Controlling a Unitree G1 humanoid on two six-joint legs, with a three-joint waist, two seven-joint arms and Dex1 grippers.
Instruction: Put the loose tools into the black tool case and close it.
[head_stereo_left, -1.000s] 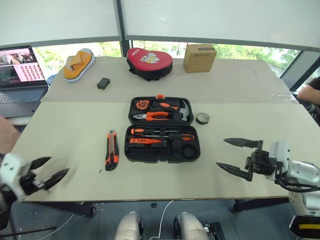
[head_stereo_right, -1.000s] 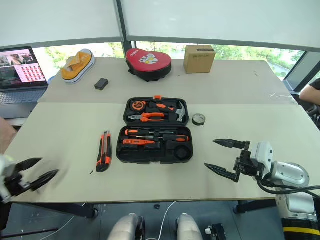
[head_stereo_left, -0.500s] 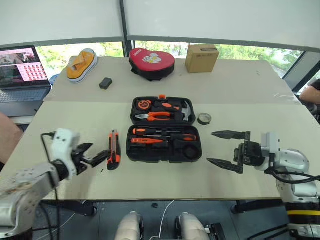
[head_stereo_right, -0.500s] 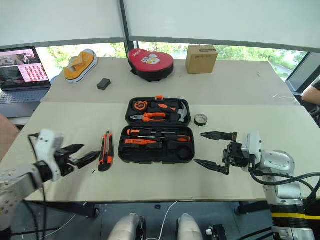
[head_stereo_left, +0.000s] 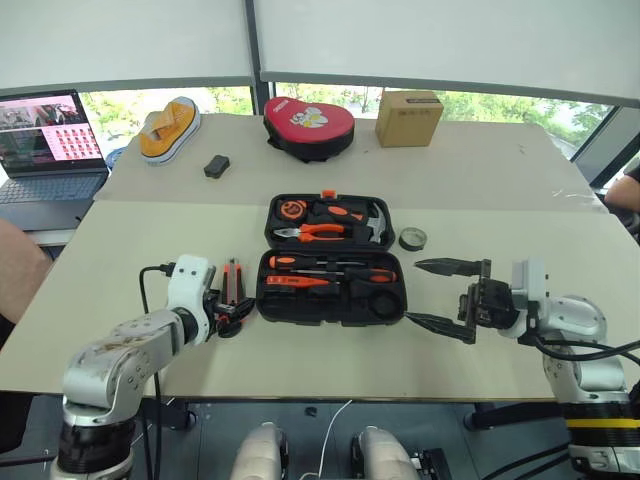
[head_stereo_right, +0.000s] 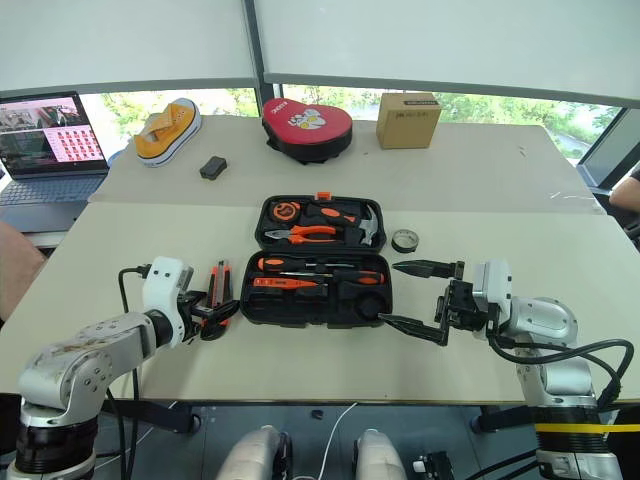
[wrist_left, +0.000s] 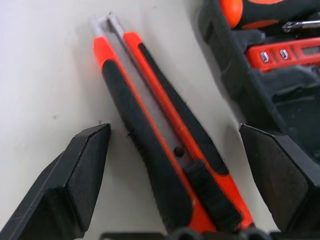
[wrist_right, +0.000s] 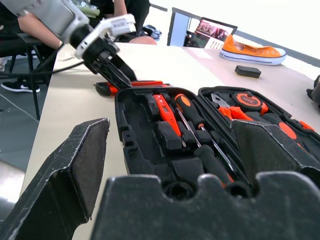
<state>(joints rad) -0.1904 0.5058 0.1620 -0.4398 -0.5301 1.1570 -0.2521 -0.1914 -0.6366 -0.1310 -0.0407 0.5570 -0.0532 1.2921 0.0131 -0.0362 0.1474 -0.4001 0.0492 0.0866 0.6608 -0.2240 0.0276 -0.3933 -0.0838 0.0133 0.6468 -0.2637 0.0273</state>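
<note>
The step in hand is the pickup of the utility knife (wrist_left: 165, 150), one of two tools not yet in the black tool case (head_stereo_left: 331, 260). The case lies open and flat in the middle of the bench (head_stereo_left: 500, 380), its lid half holding pliers and a hammer, and its near half holding two screwdrivers and a slim orange tester in their recesses. The knife lies on the bench just beside the case's left edge, its length running away from the robot.

The left end effector (head_stereo_left: 232, 309) is down at the knife's near end with its fingers spread wide; in the left wrist view they stand one on each side of the handle, clear of it, so nothing is gripped yet. The right end effector (head_stereo_left: 440, 296) hovers off the case's right side, pointing toward it, also wide and empty. The small tape roll (head_stereo_left: 412, 239) sits on the bench just off the case's far right corner.

The next move likely calls for lowering the left fingers around the knife handle and closing across its narrow width, then lifting it over the case wall into a free recess. The case edge sits close to the inner finger, so a collision there is the risk. The tape roll and closing the lid remain.
</note>
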